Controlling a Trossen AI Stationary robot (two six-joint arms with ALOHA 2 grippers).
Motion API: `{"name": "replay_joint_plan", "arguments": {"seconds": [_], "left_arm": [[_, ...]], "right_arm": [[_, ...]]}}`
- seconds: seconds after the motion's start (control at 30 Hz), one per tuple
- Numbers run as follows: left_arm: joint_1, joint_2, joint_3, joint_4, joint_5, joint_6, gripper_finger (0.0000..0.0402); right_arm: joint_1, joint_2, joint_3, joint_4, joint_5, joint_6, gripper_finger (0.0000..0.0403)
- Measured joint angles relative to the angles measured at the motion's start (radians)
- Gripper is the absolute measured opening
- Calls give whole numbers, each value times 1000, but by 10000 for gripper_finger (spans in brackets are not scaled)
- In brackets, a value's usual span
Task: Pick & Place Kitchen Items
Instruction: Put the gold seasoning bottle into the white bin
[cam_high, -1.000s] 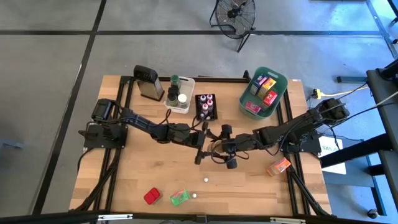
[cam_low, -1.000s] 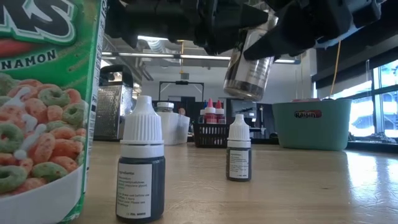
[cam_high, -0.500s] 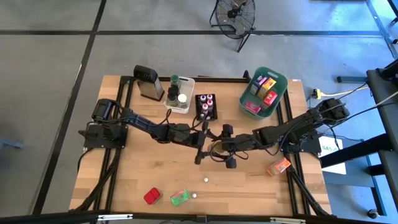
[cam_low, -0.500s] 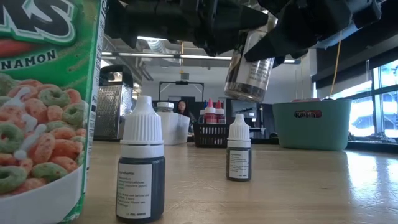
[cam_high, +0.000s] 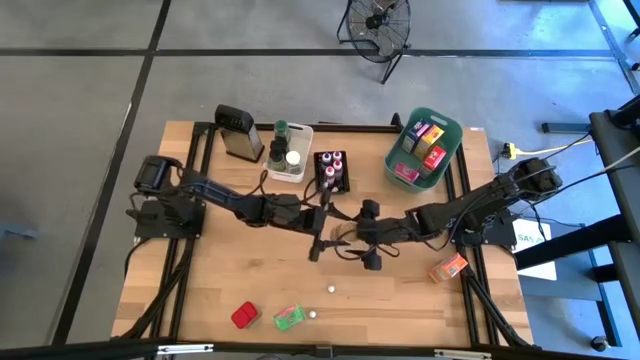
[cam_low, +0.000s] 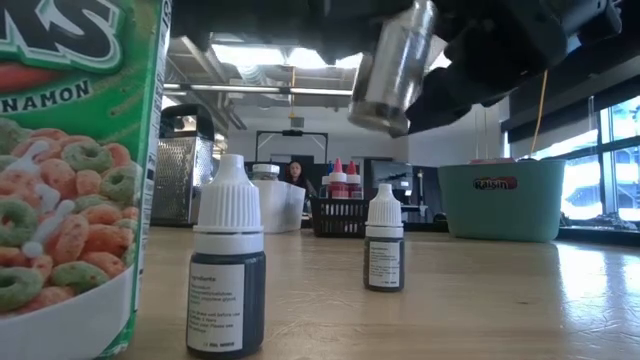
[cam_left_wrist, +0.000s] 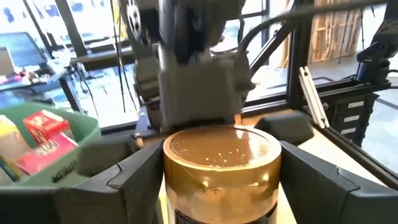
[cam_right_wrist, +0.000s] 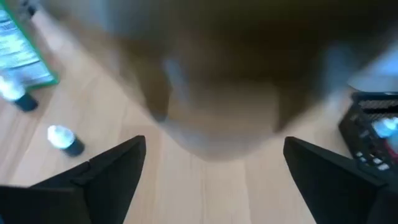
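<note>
Tabletop (cam_high: 250, 270): pale wood planks, smooth, satin sheen. Jar (cam_left_wrist: 222, 167): glossy gold metallic lid. Dropper bottles (cam_low: 227, 262): dark glossy bodies, matt white plastic caps, paper labels. Cereal box (cam_low: 70, 170): printed glossy card. Teal bin (cam_low: 502, 198): smooth plastic.

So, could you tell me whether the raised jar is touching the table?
Apart: the low view shows the jar hanging clear above the table, air beneath it.

right pincer (cam_high: 352, 243) opened — jar (cam_low: 392, 68) lifted, tilted
</note>
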Motion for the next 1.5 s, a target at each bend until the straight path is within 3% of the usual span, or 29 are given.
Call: {"name": "replay_joint_plan", "arguments": {"seconds": [0.27, 0.47, 0.7, 0.87, 1.03, 1.27, 1.5], "left_arm": [[41, -149, -77, -22, -148, 76, 273], [186, -292, -170, -8, -162, 58, 273], [397, -368, -351, 231, -145, 2, 273], [524, -315, -419, 391, -124, -112, 273], [578, -199, -415, 550, -129, -154, 273], [634, -84, -384, 565, -246, -150, 273], [694, 11, -349, 631, -229, -193, 273]], "right_arm": [[1, -27, 0, -9, 44, 22, 384], [0, -37, -1, -11, 39, 24, 384], [1, -36, -1, -13, 38, 21, 384], [0, -36, -1, -9, 38, 14, 384], [-3, -36, -1, 3, 45, -8, 384], [-3, -35, -1, 13, 46, -16, 384], [-3, -35, -1, 6, 46, -17, 384]]}}
